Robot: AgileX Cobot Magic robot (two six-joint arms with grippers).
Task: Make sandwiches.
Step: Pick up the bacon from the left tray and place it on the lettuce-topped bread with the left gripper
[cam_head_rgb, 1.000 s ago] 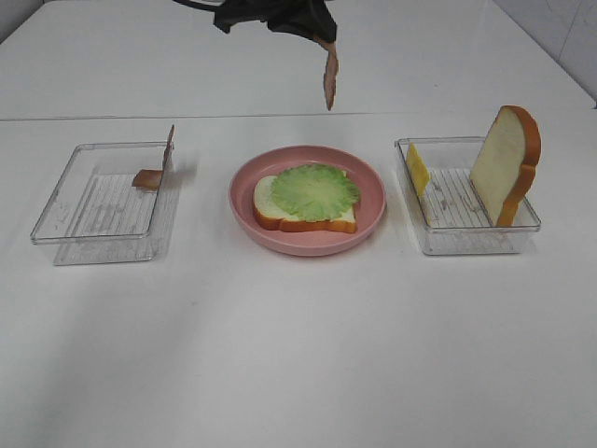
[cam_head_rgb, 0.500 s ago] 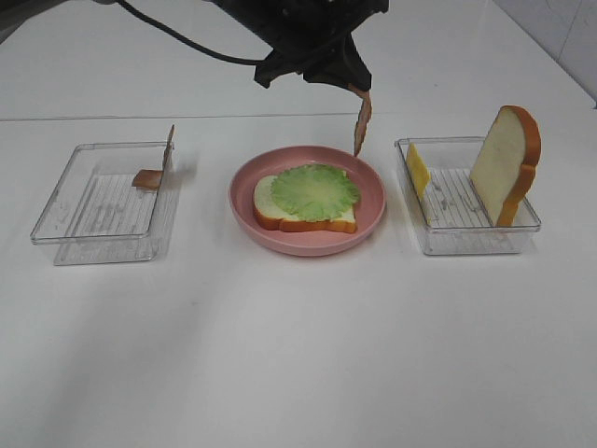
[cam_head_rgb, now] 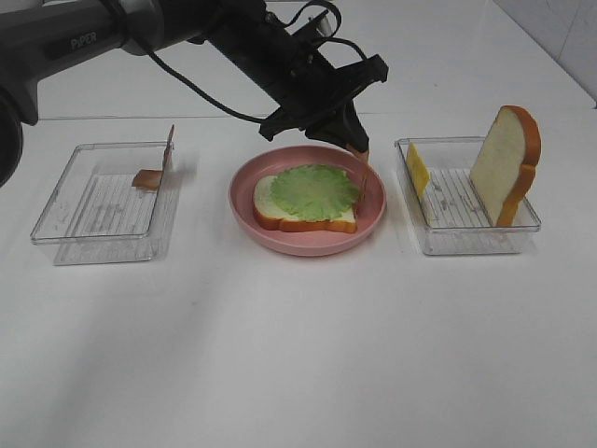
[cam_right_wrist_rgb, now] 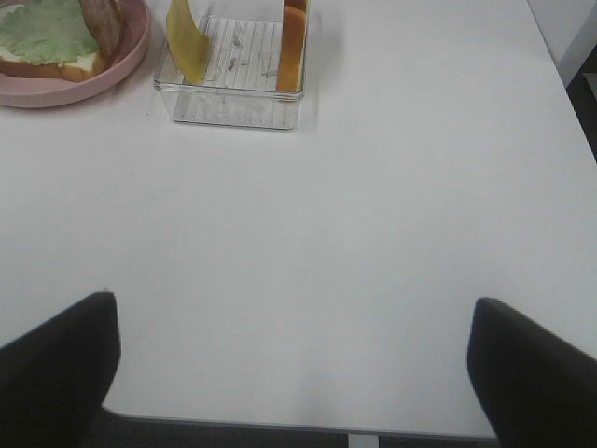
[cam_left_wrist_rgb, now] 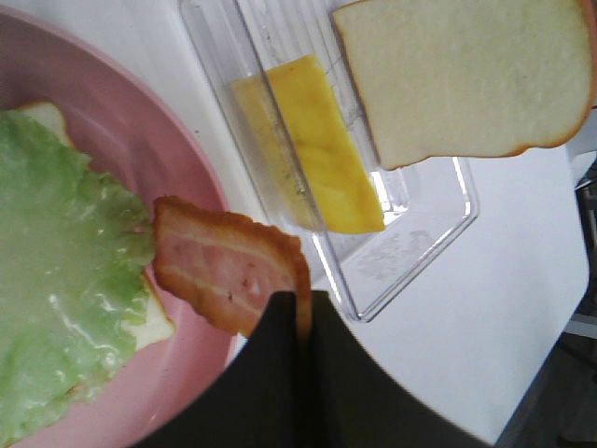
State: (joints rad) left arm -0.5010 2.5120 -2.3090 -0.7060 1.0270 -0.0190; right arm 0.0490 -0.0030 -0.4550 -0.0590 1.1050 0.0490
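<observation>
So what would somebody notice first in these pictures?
Probably the black left arm reaching over the middle, its jaws pinching a bacon strip that dangles at the right edge of the pink plate. On that plate lies bread topped with green lettuce, and in the clear tray to the right a tall bread slice stands on end.

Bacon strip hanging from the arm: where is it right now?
In the high view the bacon strip hangs from the left tool over the right edge of the pink plate, beside the lettuce, left of the cheese tray.
</observation>
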